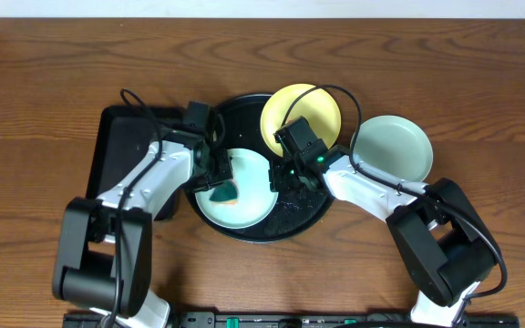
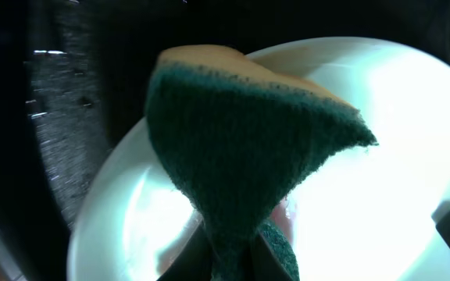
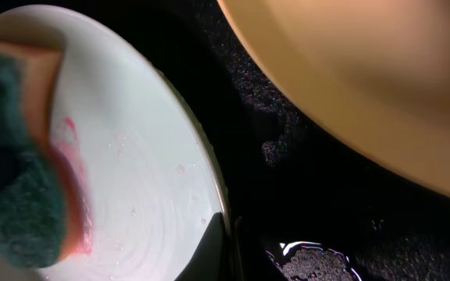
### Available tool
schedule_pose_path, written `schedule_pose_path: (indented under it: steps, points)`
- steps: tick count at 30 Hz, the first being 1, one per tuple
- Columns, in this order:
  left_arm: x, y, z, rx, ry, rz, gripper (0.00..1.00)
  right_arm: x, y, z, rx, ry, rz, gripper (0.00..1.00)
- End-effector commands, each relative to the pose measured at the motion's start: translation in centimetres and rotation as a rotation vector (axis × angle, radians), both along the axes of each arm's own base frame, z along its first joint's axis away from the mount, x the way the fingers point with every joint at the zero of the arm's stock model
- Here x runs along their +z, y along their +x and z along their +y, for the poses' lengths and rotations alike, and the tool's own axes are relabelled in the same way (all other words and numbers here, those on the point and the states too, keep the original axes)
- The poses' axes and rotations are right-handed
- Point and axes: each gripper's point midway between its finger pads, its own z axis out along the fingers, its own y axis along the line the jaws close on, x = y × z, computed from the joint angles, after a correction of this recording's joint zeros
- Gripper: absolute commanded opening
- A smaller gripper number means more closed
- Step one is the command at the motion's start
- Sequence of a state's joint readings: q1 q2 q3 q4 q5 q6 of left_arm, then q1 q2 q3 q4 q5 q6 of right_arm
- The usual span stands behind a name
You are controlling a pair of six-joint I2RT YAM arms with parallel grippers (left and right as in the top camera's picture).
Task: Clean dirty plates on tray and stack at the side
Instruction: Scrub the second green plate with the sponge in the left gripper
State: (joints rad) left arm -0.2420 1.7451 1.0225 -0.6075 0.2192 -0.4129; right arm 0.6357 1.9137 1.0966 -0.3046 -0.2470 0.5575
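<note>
A: Overhead. The round black tray sits about mid-table. A rectangular black tray is beside it toward the left edge.

B: Plates?

A: One mint plate lies flat inside the round tray, on the half nearer the robot's edge. The yellow plate overlaps the tray rim on the far side. The second mint plate is on bare wood, just off the tray toward the right edge.

B: Left arm?

A: The left gripper is over the plate in the tray, clamped on a sponge with green scrub face and yellow back. In the right wrist view the sponge touches the plate surface next to a pink smear.

B: Right arm?

A: The right gripper is at that plate's right rim. Two dark fingers show, one on each side of the rim. I cannot tell whether the jaws are closed on it.
</note>
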Motion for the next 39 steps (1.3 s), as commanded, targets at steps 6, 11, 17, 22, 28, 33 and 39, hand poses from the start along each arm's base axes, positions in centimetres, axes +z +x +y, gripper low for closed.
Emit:
schedule_pose_path:
  steps: [6,11,17,22,28,33,39]
  points:
    - [-0.6,-1.8,-4.2,-0.087,-0.190,0.093,0.07,-0.7,-0.1,-0.2,0.009,-0.016,0.008,0.01]
    - [0.9,-1.5,-6.9,-0.243,-0.345,0.039,0.07,-0.7,-0.1,-0.2,0.009,-0.016,0.008,0.01]
    - [-0.2,-1.1,-4.8,-0.217,-0.210,0.029,0.07,-0.7,-0.1,-0.3,0.008,-0.016,0.008,0.01]
    - [-1.6,-1.3,0.5,-0.067,0.093,0.066,0.08,-0.7,-0.1,-0.3,0.008,-0.016,0.008,0.01]
    - [-1.7,-2.0,3.6,-0.038,0.267,0.089,0.07,-0.7,0.0,-0.3,0.007,-0.018,0.006,0.01]
    - [-1.4,-2.4,3.8,-0.023,0.277,0.110,0.07,-0.7,-0.1,-0.3,0.007,-0.019,0.006,0.01]
    - [-0.9,-1.5,5.2,-0.015,0.364,0.077,0.07,-0.7,-0.1,-0.3,0.007,-0.019,0.006,0.01]
